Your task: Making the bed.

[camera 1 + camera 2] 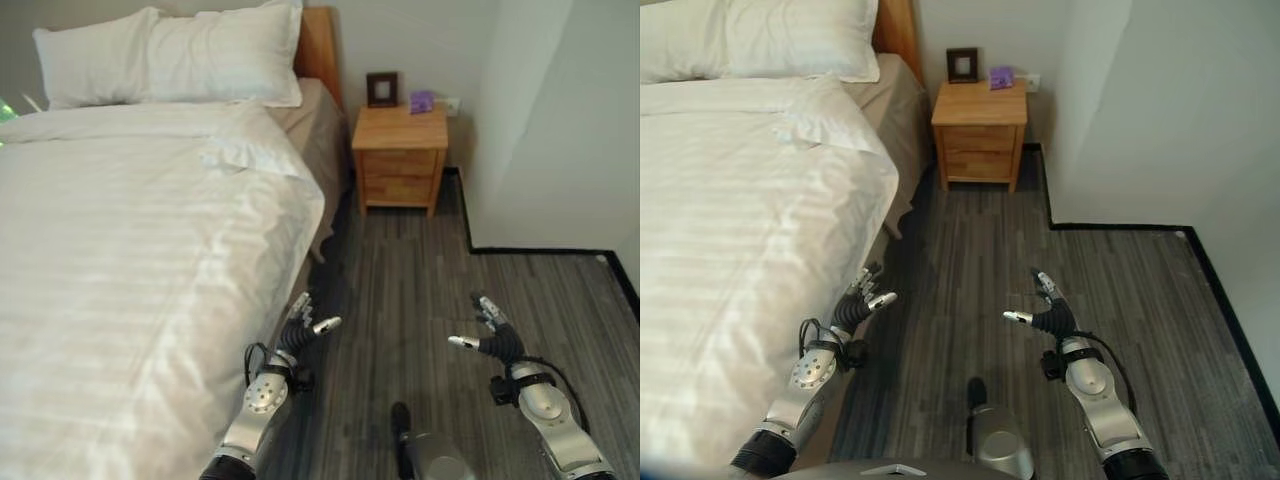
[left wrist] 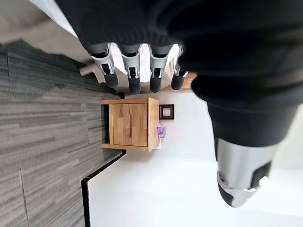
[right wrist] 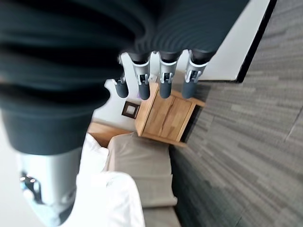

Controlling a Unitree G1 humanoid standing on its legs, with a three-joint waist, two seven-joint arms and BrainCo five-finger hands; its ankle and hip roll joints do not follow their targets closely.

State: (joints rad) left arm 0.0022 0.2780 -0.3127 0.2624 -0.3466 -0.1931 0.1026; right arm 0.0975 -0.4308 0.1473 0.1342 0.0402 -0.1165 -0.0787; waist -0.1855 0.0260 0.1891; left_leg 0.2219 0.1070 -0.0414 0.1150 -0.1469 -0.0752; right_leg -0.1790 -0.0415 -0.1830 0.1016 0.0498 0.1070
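1. Left hand [image 1: 300, 330]: silver fingers with dark tips, thumb set apart; the back and wrist sit under a dark ribbed cover.
2. Left forearm: silver-grey shell, round disc at the wrist marked with small dots like screw heads, dark band at its lower end.
3. Right hand [image 1: 490, 335]: same build, silver fingers with dark tips and a light-tipped thumb, dark ribbed cover behind them.
4. Right forearm: silver-grey shell, black collar at the wrist, dark band at its lower end.
5. Left fingers [image 2: 134, 71], close up: silver segments ending in rounded black caps, in a row.
6. Right fingers [image 3: 164, 75], close up: same silver segments and black caps.
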